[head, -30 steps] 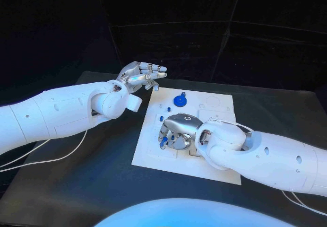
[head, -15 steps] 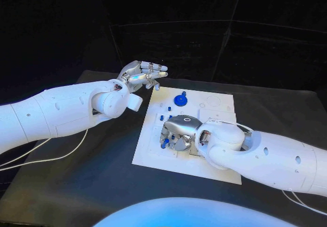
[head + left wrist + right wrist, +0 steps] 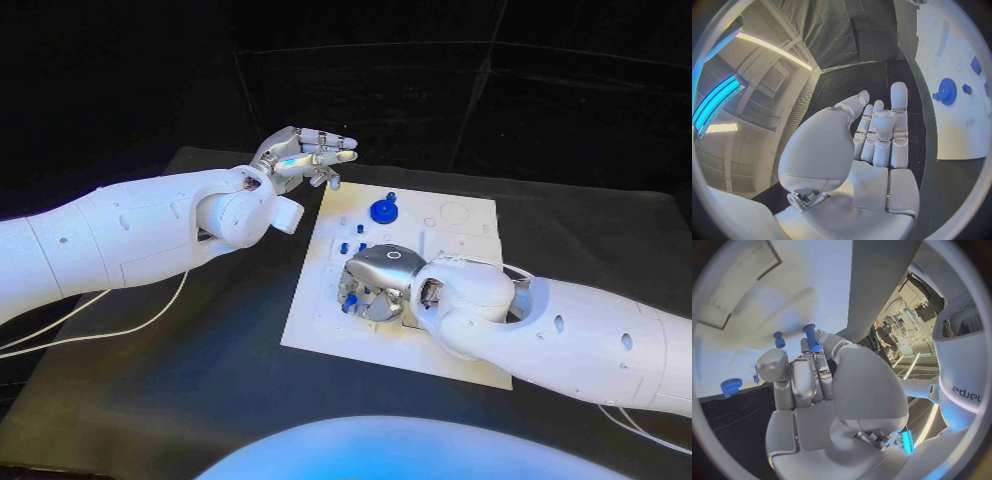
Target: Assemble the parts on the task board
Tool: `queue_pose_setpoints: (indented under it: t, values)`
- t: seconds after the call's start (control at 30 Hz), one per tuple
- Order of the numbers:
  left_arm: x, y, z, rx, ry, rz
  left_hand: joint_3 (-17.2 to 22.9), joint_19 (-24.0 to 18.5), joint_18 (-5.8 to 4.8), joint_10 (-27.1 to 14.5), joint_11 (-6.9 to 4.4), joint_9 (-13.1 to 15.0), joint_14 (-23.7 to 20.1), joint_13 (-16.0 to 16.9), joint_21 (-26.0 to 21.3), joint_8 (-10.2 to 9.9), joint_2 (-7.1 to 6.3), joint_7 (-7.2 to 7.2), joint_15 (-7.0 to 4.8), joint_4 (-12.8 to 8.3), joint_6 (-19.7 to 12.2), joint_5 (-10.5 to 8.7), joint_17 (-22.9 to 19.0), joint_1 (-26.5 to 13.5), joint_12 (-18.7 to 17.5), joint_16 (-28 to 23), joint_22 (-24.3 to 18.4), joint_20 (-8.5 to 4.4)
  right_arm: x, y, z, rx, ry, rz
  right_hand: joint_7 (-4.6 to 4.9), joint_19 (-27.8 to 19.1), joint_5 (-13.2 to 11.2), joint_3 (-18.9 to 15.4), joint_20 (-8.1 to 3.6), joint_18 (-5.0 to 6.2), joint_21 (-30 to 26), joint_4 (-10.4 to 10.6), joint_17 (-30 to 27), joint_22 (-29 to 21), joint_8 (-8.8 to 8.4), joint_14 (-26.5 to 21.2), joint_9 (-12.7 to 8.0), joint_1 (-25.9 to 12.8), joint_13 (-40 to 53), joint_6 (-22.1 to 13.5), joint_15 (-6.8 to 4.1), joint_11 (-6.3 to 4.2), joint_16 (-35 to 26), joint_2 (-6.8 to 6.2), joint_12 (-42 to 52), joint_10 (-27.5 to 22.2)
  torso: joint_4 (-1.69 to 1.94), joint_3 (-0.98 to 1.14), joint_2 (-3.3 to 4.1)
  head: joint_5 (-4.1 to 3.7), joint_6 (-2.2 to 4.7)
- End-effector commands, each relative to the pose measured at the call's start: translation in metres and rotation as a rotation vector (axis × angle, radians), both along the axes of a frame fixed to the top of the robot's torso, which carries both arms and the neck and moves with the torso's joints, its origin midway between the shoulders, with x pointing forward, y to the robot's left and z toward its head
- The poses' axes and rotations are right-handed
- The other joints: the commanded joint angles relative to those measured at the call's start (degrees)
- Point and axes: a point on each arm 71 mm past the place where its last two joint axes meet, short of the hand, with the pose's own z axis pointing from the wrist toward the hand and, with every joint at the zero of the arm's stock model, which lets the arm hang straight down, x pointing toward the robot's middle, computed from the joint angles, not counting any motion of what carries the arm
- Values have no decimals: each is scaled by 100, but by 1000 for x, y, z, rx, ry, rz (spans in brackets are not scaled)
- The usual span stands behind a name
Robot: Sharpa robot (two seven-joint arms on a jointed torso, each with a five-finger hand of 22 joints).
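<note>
A: Little has changed over the last second. The right hand (image 3: 378,283), at the centre of the head view, has crept slightly toward the lower part of the task board (image 3: 459,352). A blue peg (image 3: 351,301) juts out at the hand's left side, as it did a moment ago.

B: Is the peg actually held?

A: The right wrist view settles that. A blue peg (image 3: 811,337) sits pinched at the fingertips (image 3: 831,343), upper centre of the circle, with the white board close beyond it. I judge this as carrying or seating a peg, not yet released.

B: And the other arm?

A: The left hand (image 3: 303,158) hangs at the upper left of the head view, off the board's far corner, just as before. Its wrist view shows the palm bare, one finger bent in and the others close together, holding nothing.

B: What else does one view give that another lacks?

A: The head view shows the blue gear (image 3: 381,211) standing near the board's top. The left wrist view catches that gear (image 3: 946,90) at its right edge. The right wrist view adds a second peg (image 3: 779,339) just beside the held one, and a small gear (image 3: 730,386) at its left edge.
</note>
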Motion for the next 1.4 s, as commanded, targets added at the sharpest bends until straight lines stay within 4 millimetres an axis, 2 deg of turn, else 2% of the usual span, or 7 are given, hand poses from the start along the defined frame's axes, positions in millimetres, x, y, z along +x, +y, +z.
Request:
queue_pose_setpoints:
  t: [0.03,0.27,0.9,1.03,1.17,1.27,1.4]
  values:
    - [0,-1,2,-7,-4,-3,-38,3,34,-49,-10,5,-6,-4,-33,22,-18,9,45,-1,-46,12,-8,-37,23,33,-7,46,-3,2,-4,-31,-41,5,9,-24,57,-92,39,-83,32,41,11,-5,-49,133,-17,-142,-31,-118,52,-47,22,-57,-78,-25,4,0,3,-1,-6]
    - [0,-1,2,-6,-4,-3,-44,3,35,-59,-12,7,-6,-3,-35,33,-18,6,45,-1,-53,14,-9,-46,41,39,-8,49,-4,3,-4,-15,-65,-1,96,-253,142,-391,147,-8,-226,159,-235,-431,-72,16,-39,-384,-101,-730,170,92,-118,-262,-260,-527,-1,-1,0,-2,-12]
    - [0,2,1,-4,-2,2,-44,3,36,-64,-12,7,-6,-3,-36,37,-18,6,45,-3,-56,15,-8,-44,47,41,-9,49,-12,-13,15,184,-142,-28,68,-650,164,-1462,200,126,-785,298,-799,-1239,-40,-284,-11,-208,-66,-1366,207,116,-421,-179,196,-1365,-7,3,-6,-16,28]
    - [0,4,1,-3,-2,4,-45,3,36,-68,-12,7,-7,-3,-36,38,-20,6,44,-5,-59,15,-13,-44,49,40,-9,49,-12,-39,23,223,-86,-97,88,-617,168,-1737,183,124,-792,395,-805,-1234,-24,-253,-2,-189,-52,-1341,191,93,-406,-146,419,-1328,-2,-3,-13,-80,69]
    - [0,6,1,-1,-1,9,-45,3,36,-68,-12,7,-7,-3,-36,38,-20,6,44,-5,-59,15,-13,-44,49,40,-9,49,0,-83,36,268,33,-280,97,-267,259,-2086,154,14,-406,704,-281,-609,97,-24,43,-426,136,-1095,127,21,-64,-99,1007,-448,-12,-13,-18,-232,117]
    - [0,8,2,1,-2,14,-45,3,36,-68,-12,6,-7,-3,-36,38,-21,6,44,-5,-60,15,-13,-45,49,40,-9,49,5,-120,40,282,102,-438,-41,106,502,-2401,36,-97,44,959,232,93,245,153,80,-622,462,-944,-12,-159,253,-149,1590,367,-39,-13,-20,-353,176]
    - [0,10,1,2,-2,17,-47,3,37,-73,-11,6,-9,-4,-37,39,-25,7,45,-7,-64,15,-16,-46,52,40,-9,49,7,-159,41,250,154,-595,-166,388,780,-2934,-102,-216,433,1333,664,730,457,261,127,-835,1576,-890,-133,-298,519,-146,2786,837,-89,-26,-35,-505,216]
